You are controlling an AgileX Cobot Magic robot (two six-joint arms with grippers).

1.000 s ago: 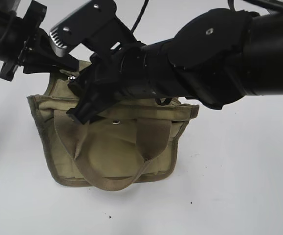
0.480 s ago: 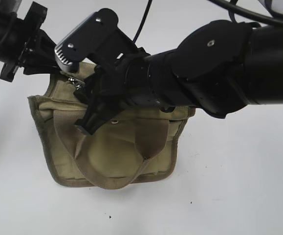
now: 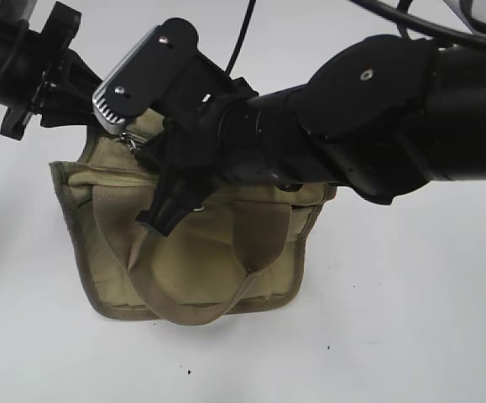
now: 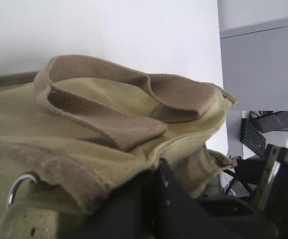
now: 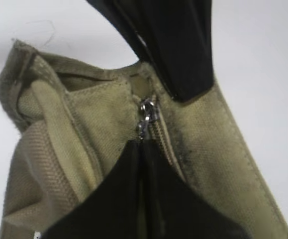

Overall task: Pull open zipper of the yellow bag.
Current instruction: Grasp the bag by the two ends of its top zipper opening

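The right gripper was pinched together on the zipper's silver pull tab, ready to draw it open, while the left gripper, at ten o'clock, clamped the yellow bag steady.

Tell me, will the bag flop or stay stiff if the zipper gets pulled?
Probably floppy: the yellow bag is soft canvas, its sides sag and its handle droops. It likely slides or lifts when tugged, perhaps why the left gripper pinches its corner.

Yellow bag, olive-khaki canvas, upright on table; zipper along top, silver pull at end.
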